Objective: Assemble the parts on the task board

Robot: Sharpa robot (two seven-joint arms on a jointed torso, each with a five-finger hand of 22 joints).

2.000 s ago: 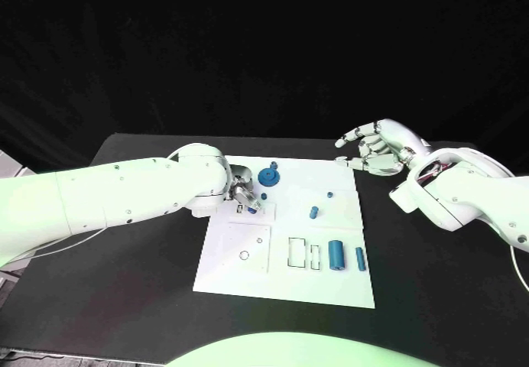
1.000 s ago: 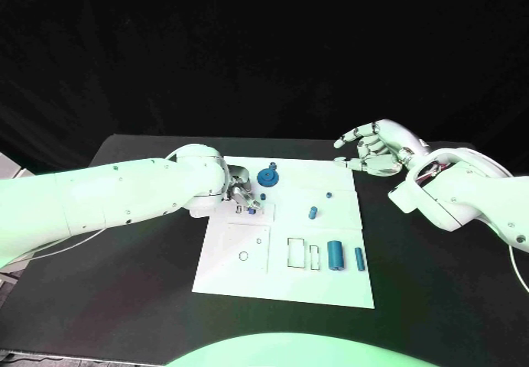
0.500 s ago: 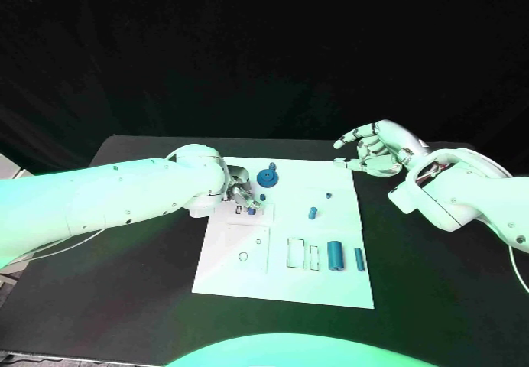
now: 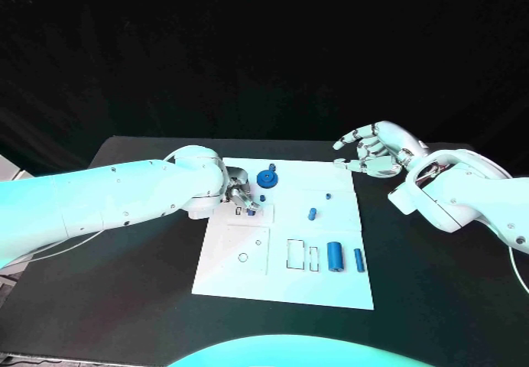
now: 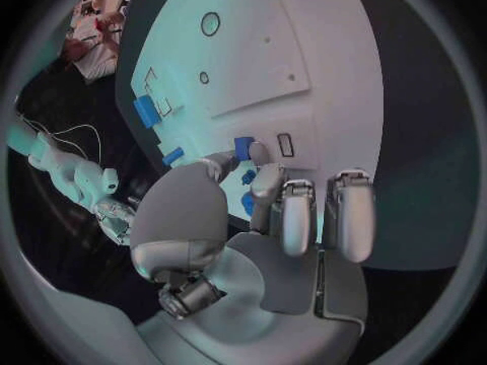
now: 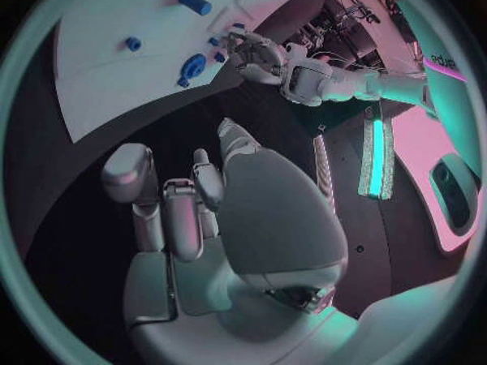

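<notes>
White rectangular task board [image 4: 281,260], centre of frame, carrying small blue plastic parts [image 4: 334,256].
Left hand [image 4: 242,196] pinches a small blue piece at board's upper left; right hand [image 4: 373,149], upper right, empty, fingers apart.

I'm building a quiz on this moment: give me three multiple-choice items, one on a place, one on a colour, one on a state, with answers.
1. Where is the left hand?
A. over the board's far left part
B. off the table
C. over the board's near right corner

2. What colour are the parts, such as the round part?
A. red
B. blue
C. yellow

3. What is the right hand doing?
A. gripping the large cylinder
B. pressing on the board
C. holding nothing, beyond the board's far right corner

Answers: 1 A, its fingers sit among small parts there. 2 B, every piece is blue. 3 C, its fingers are apart and empty.
</notes>
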